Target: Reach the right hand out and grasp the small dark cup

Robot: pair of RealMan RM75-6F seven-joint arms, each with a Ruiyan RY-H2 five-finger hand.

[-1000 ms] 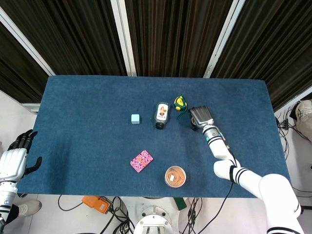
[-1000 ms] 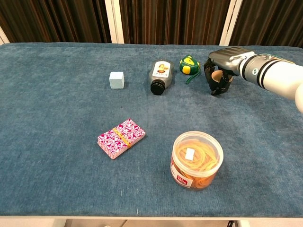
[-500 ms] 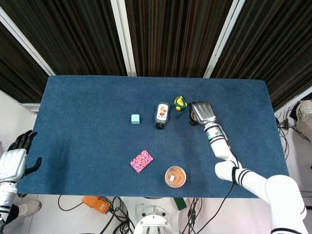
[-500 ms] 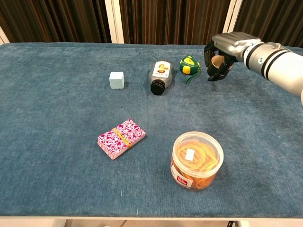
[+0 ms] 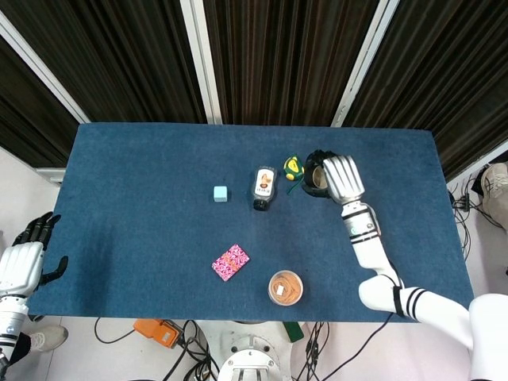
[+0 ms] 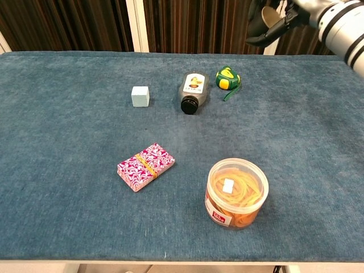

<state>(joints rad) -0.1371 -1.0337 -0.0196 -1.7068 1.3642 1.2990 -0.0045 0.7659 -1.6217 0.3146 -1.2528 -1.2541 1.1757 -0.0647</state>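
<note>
The right hand [image 5: 340, 179] holds the small dark cup [image 5: 317, 181] — its fingers are wrapped around the cup's side, and in the chest view the cup [image 6: 269, 15] is well above the blue desk [image 6: 68, 136], near the top edge of the picture in front of the dark curtain. From the head view the cup's open mouth faces up, showing a tan inside, just right of the yellow-green tape measure [image 5: 294, 167].

The left hand [image 5: 24, 260] hangs off the desk's left edge, holding nothing, its dark fingers apart.

On the desk lie a bottle [image 6: 192, 91] on its side with its black cap toward the robot, a pale blue cube [image 6: 140, 96] to its left, a pink patterned card pack [image 6: 145, 166] — banded with yellow — nearer the front, and a clear tub of rubber bands [image 6: 236, 193] to the right of the pack.
</note>
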